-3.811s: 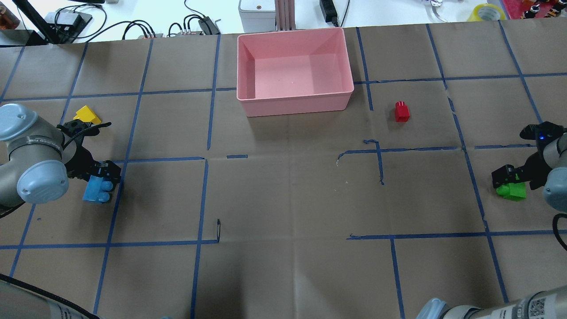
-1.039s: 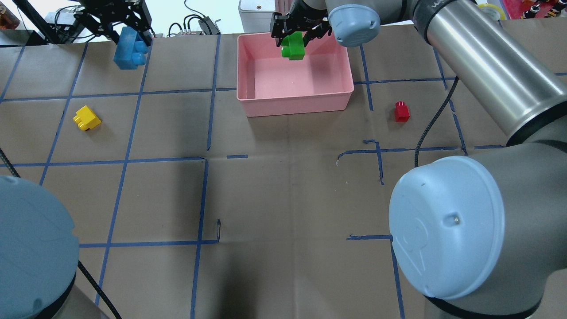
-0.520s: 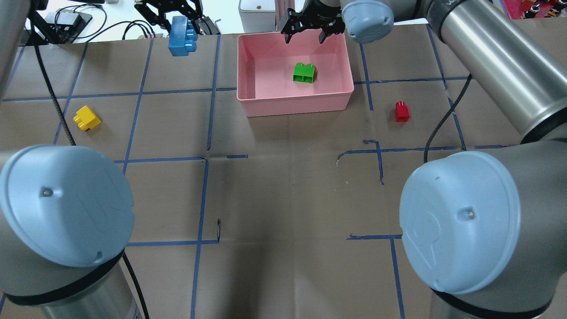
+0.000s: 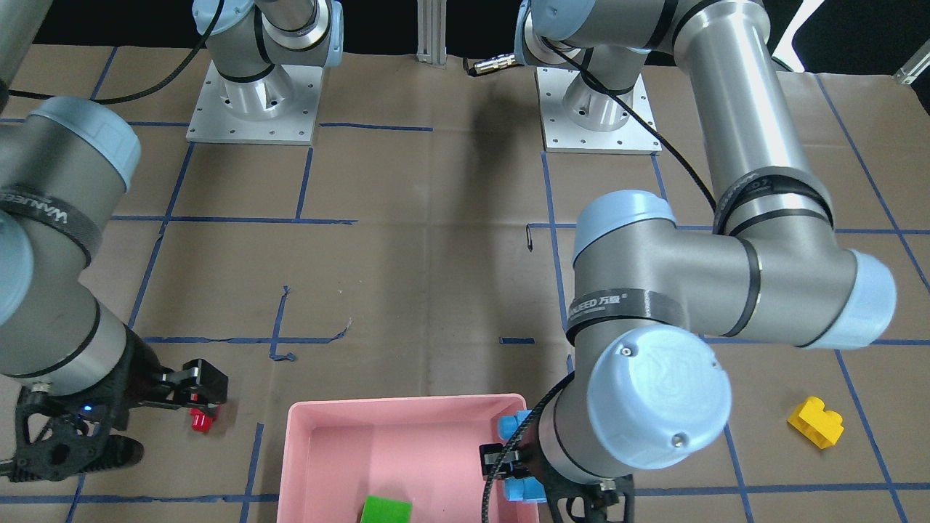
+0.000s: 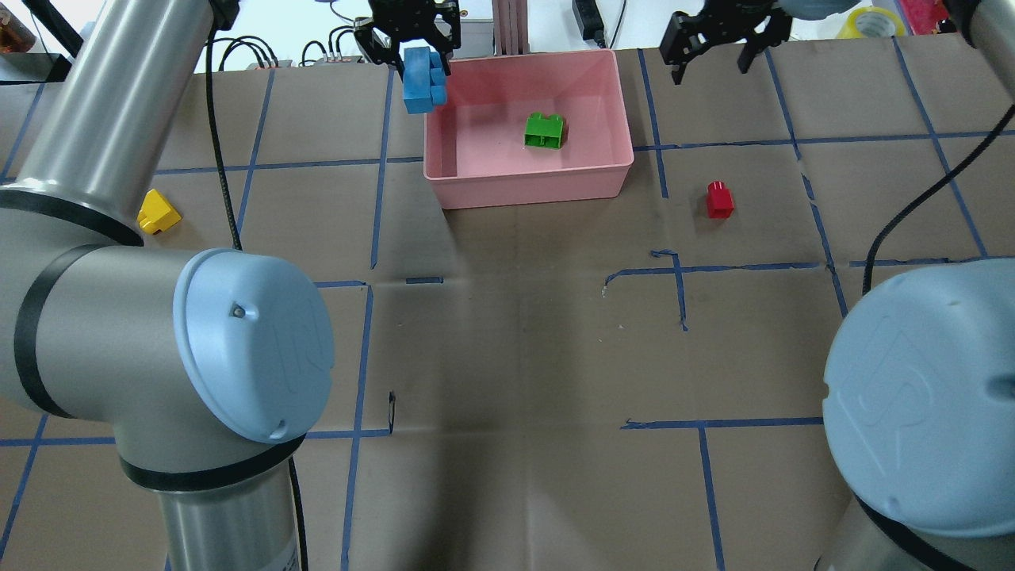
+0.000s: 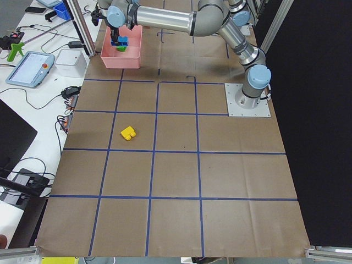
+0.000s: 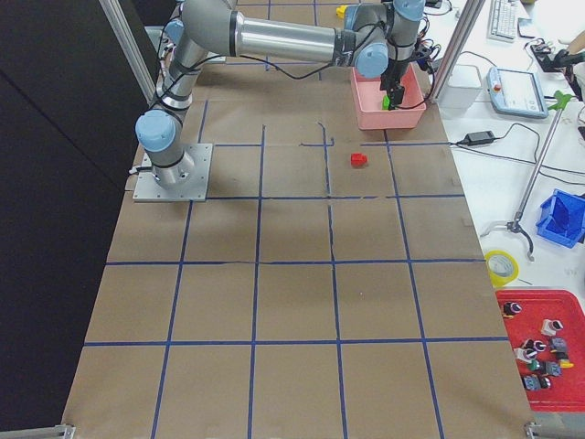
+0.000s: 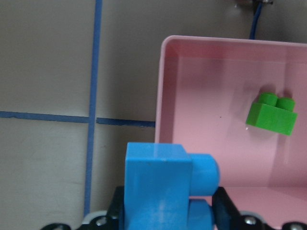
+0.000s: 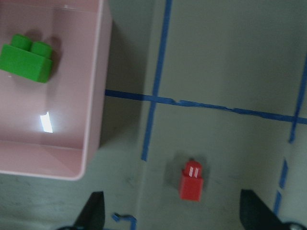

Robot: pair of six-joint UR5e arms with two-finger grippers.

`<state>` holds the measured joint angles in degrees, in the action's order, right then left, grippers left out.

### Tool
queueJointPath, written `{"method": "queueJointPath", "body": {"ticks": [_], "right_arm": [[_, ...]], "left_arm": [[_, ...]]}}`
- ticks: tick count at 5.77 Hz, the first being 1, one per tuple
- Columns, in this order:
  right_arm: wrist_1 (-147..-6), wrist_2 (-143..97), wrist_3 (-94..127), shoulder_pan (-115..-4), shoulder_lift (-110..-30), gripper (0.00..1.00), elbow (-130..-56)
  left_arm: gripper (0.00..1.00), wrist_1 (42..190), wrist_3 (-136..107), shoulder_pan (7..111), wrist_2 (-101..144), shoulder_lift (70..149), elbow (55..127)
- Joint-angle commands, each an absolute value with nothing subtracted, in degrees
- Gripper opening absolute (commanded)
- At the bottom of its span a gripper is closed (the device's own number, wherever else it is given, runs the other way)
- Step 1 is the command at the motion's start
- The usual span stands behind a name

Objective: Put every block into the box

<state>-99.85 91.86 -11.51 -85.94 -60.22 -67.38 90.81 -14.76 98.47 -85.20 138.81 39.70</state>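
My left gripper [image 5: 414, 49] is shut on the light-blue block [image 5: 424, 79] and holds it above the far left rim of the pink box [image 5: 527, 186]. The left wrist view shows the blue block [image 8: 163, 187] over the box's left wall [image 8: 165, 86]. The green block [image 5: 545, 131] lies inside the box. My right gripper [image 5: 718, 51] is open and empty, raised to the right of the box. The red block [image 5: 720, 200] stands on the table below it and shows between the fingers [image 9: 93, 211] in the right wrist view [image 9: 191, 181]. The yellow block [image 5: 158, 212] lies far left, partly hidden by my left arm.
Cables, a grey device [image 5: 460, 28] and a tape roll [image 5: 872, 20] sit on the white bench beyond the table's far edge. Blue tape lines grid the brown paper. My arms' large elbows [image 5: 246, 341] block the lower corners of the overhead view.
My left gripper carried the blue block right, to the box's left rim. My open right gripper moved right, away from the box. The green block stays in the box.
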Motion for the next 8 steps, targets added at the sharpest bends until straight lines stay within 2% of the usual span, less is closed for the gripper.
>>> {"method": "queueJointPath", "body": {"ticks": [1,2,3,4,5,6,8], "right_arm": [[-110.12,94.57,-11.78,-82.54,-62.74,0.95,-79.29],[-119.7,94.05,-10.99,-82.7,-63.28,0.96,-86.15],[-125.54,93.96,-8.55,-82.79,-62.76,0.96,-90.22],[-131.34,93.87,-7.48,-83.14,-61.88,0.95,-93.48],[-135.92,93.95,-6.86,-83.93,-60.74,0.96,-96.39],[-137.01,93.78,-6.59,-84.11,-60.38,0.95,-99.2],[-137.9,92.11,-6.68,-84.02,-58.89,0.94,-100.55]], "left_arm": [[0.11,85.9,-19.93,102.2,-85.34,143.07,39.9],[0.47,84.83,-21.17,103.17,-85.43,143.87,40.34],[0.92,84.73,-21.27,103.27,-85.43,143.79,40.34],[0.99,84.73,-21.1,103.18,-85.17,142.74,40.25],[0.99,84.81,-20.83,103.18,-85.34,141.34,39.99],[0.99,86.73,-19.7,101.53,-85.95,136.72,40.95],[0.99,95.59,-10.08,91.2,-85.78,129.85,40.96]]}}
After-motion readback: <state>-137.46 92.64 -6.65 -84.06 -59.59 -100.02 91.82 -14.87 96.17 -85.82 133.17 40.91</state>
